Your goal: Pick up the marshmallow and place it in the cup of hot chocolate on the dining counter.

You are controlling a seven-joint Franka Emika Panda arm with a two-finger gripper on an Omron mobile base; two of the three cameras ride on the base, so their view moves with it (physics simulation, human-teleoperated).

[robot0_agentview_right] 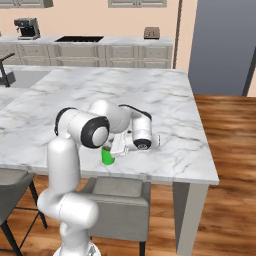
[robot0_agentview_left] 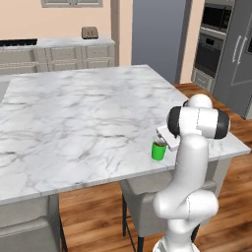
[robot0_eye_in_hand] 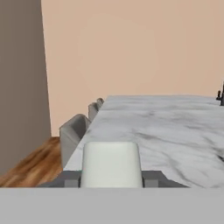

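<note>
gripper [robot0_eye_in_hand: 111, 181]: bottom centre of hand view, clamped on marshmallow [robot0_eye_in_hand: 111, 164], dark tips just showing either side of it.
marshmallow: white stubby block w/ rounded top corners, held betw. the tips.
cup [robot0_agentview_left: 158, 150]: small green cup, dark brown at rim, centre-right of left base view, near table [robot0_agentview_left: 74, 118] front edge, just under the hand.
step: carry done by the look of it; hand is level, looking along the table.
next: tilt hand down over cup rim, then release.

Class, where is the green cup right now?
In the left base view, the cup stands near the counter's front edge, right beside the arm.
</note>
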